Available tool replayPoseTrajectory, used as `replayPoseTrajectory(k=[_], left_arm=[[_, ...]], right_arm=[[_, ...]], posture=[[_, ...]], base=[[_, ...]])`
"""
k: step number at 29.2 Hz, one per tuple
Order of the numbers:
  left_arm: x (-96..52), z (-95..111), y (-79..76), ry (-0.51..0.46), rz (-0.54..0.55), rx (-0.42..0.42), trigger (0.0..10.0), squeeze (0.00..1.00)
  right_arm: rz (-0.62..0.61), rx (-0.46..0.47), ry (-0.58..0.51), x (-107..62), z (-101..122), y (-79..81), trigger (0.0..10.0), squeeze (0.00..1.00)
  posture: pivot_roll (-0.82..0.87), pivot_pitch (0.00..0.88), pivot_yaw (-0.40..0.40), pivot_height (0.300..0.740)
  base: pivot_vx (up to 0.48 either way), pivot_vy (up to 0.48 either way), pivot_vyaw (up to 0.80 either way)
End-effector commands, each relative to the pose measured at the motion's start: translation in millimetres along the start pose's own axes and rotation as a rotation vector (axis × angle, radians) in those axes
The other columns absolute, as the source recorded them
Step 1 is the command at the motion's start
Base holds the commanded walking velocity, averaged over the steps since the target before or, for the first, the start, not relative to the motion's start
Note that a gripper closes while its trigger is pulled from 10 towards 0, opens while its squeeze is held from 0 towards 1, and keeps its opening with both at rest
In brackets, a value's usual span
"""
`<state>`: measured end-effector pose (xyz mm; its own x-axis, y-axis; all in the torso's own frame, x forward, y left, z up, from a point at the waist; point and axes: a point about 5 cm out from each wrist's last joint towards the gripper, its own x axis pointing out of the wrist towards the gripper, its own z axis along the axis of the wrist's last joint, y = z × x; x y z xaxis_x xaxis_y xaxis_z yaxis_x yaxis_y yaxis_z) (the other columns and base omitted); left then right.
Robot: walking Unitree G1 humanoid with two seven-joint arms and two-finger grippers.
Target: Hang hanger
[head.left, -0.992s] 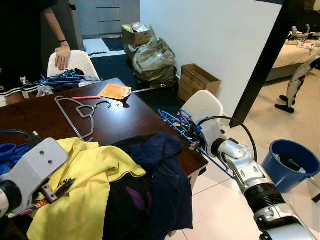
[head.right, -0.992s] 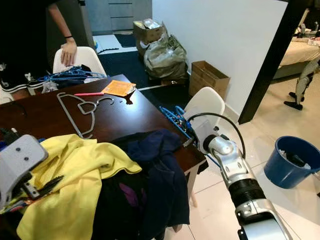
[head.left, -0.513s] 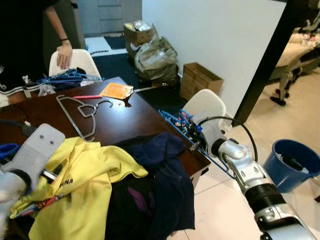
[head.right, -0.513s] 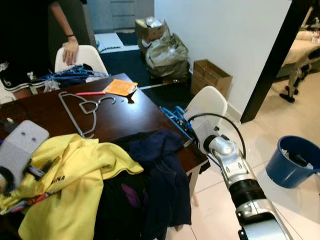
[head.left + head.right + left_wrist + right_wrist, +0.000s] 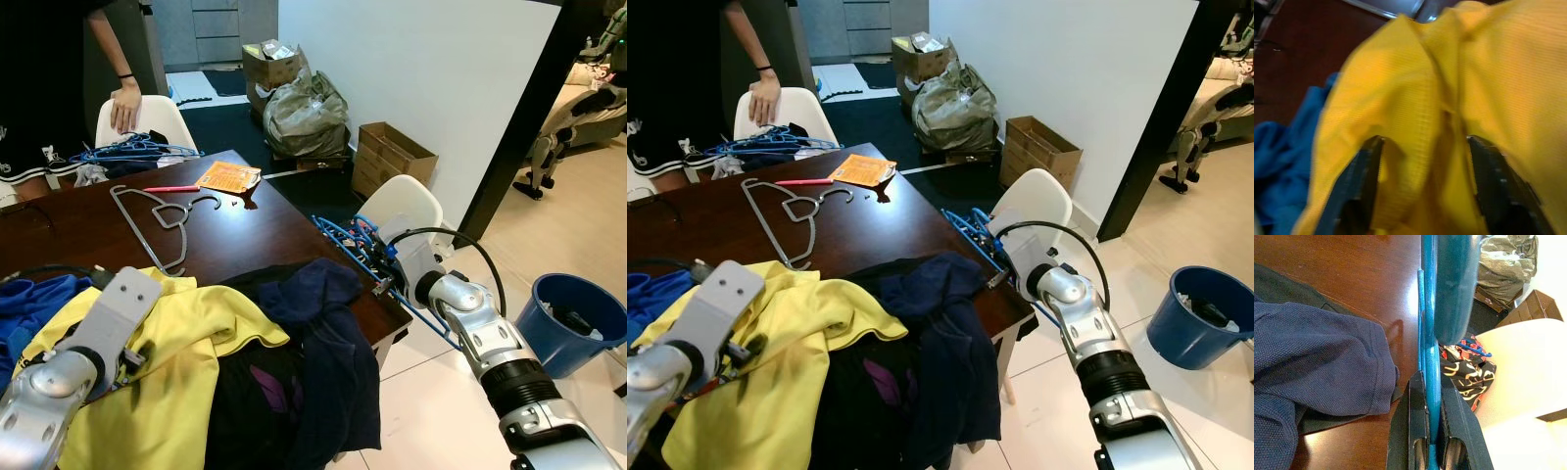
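Note:
My right gripper is shut on a blue plastic hanger at the right edge of the dark wooden table; in the right wrist view the two fingers clamp the blue hanger beside a navy garment. My left gripper stands open, pressed down into a yellow shirt with a fold of the cloth between its spread fingers. A grey wire hanger lies flat on the table further back.
A navy garment and a blue cloth are piled at the table's front. A person's hand rests on a far white chair holding blue hangers. Another white chair, cardboard box and blue bucket stand right.
My left arm has swung forward and to the right over the yellow shirt, uncovering the blue cloth at the left. The right gripper has kept its hold on the blue hanger.

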<state>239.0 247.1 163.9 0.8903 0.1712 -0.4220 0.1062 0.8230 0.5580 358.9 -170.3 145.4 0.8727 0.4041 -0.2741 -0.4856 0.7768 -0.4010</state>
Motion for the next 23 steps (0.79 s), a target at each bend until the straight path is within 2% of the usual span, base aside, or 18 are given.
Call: replayPoseTrajectory(k=[1, 4, 13, 14, 15, 16, 17, 18, 19, 21, 22, 23], left_arm=[[2.1, -4, 7.2, 0.023, 0.047, 0.021, 0.0, 0.0], [2.5, -1, 14.6, 0.006, 0.1, 0.021, 0.0, 0.0], [3.1, 3, 25.9, -0.014, 0.166, 0.012, 0.0, 0.0], [2.4, 15, 32.0, -0.086, 0.175, -0.027, 0.0, 0.0], [2.4, 15, 32.0, -0.086, 0.175, -0.027, 0.0, 0.0], [1.5, 24, 36.3, -0.14, 0.182, -0.055, 0.0, 0.0], [-3.3, 49, 46.1, -0.274, 0.183, -0.103, 0.0, 0.0], [-3.3, 49, 46.1, -0.274, 0.183, -0.103, 0.0, 0.0], [-13.8, 80, 59.8, -0.448, 0.181, -0.152, 0.0, 0.0], [-13.8, 80, 59.8, -0.448, 0.181, -0.152, 0.0, 0.0], [-27.7, 108, 75.3, -0.605, 0.188, -0.185, 0.0, 0.0], [-27.7, 108, 75.3, -0.605, 0.188, -0.185, 0.0, 0.0]], right_arm=[[-0.013, -0.005, 0.008, -3.2, -2, -3.6, 10.0, 0.0], [-0.014, -0.004, 0.007, -3.3, -1, -3.8, 10.0, 0.0], [-0.017, -0.004, 0.005, -3.6, -1, -5.2, 10.0, 0.0], [-0.021, -0.005, 0.004, -3.7, 0, -5.9, 10.0, 0.0], [-0.021, -0.005, 0.004, -3.7, 0, -5.9, 10.0, 0.0], [-0.023, -0.005, 0.004, -3.8, 0, -6.4, 10.0, 0.0], [-0.027, -0.002, 0.001, -3.1, 1, -7.0, 10.0, 0.0], [-0.027, -0.002, 0.001, -3.1, 1, -7.0, 10.0, 0.0], [-0.029, 0.002, -0.005, -1.9, 2, -7.3, 10.0, 0.0], [-0.029, 0.002, -0.005, -1.9, 2, -7.3, 10.0, 0.0], [-0.031, 0.004, -0.011, -0.3, 4, -7.1, 10.0, 0.0], [-0.031, 0.004, -0.011, -0.3, 4, -7.1, 10.0, 0.0]], posture=[[0.05, 0.0, -0.048, 0.74], [0.05, 0.0, -0.048, 0.74], [0.03, 0.0, -0.044, 0.74], [0.04, 0.0, -0.048, 0.74], [0.04, 0.0, -0.048, 0.74], [0.04, 0.0, -0.048, 0.74], [0.04, 0.0, -0.052, 0.74], [0.04, 0.0, -0.052, 0.74], [0.04, 0.0, -0.053, 0.74], [0.04, 0.0, -0.053, 0.74], [0.04, 0.0, -0.051, 0.74], [0.04, 0.0, -0.051, 0.74]], base=[[0.0, 0.0, 0.0], [0.0, 0.0, 0.0], [0.0, 0.0, 0.0], [0.0, 0.0, 0.0], [0.0, 0.0, 0.0], [0.0, 0.0, 0.0], [0.0, 0.0, 0.0], [0.0, 0.0, 0.0], [0.0, 0.0, 0.0], [0.0, 0.0, 0.0], [0.0, 0.0, 0.0], [0.0, 0.0, 0.0]])
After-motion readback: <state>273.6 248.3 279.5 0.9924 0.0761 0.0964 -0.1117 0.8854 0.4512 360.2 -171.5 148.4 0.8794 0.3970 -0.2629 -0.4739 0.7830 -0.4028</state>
